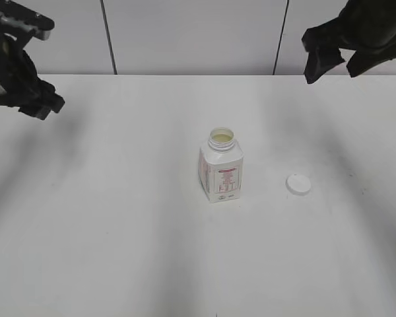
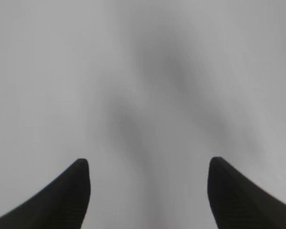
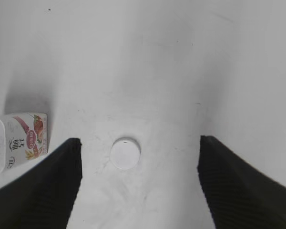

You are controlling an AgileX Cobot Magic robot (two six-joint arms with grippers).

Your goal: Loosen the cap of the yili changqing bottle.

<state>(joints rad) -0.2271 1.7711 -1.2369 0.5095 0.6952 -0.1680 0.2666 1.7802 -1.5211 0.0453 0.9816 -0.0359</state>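
The yili changqing bottle (image 1: 221, 169) stands upright in the middle of the white table, its neck open with no cap on it. It also shows at the left edge of the right wrist view (image 3: 21, 138). The white cap (image 1: 298, 184) lies flat on the table to the right of the bottle, apart from it, and shows in the right wrist view (image 3: 125, 152). My right gripper (image 1: 340, 63) is open and empty, raised high at the back right (image 3: 139, 157). My left gripper (image 1: 36, 102) is open and empty, raised at the far left (image 2: 149, 167).
The white table (image 1: 119, 231) runs to a pale panelled wall (image 1: 185, 33) at the back. The left wrist view shows only blurred grey table surface.
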